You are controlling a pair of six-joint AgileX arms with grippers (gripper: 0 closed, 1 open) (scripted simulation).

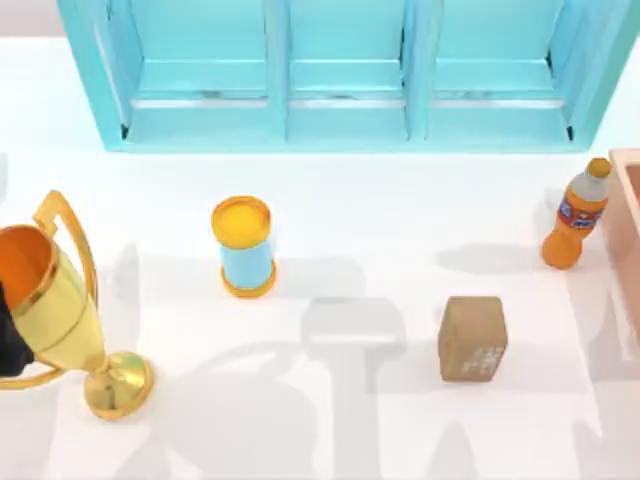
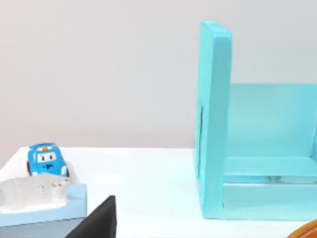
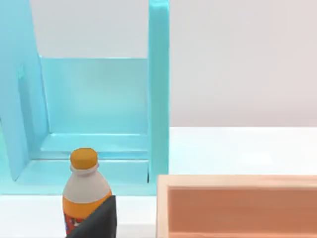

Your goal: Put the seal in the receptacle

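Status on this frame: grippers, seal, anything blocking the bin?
Seal untouched, upright on table right of centre. Receptacle at right edge. Orange bottle stands beside its rim, off the direct path.

Little of the robot's body can be seen. In the left wrist view, a flat, matte black wedge (image 2: 96, 220) with a straight vertical edge and a sloping top rises from the lower edge of the frame. The right wrist view has a matching black wedge (image 3: 96, 220) at its lower left. Neither part carries markings, screws or cables.
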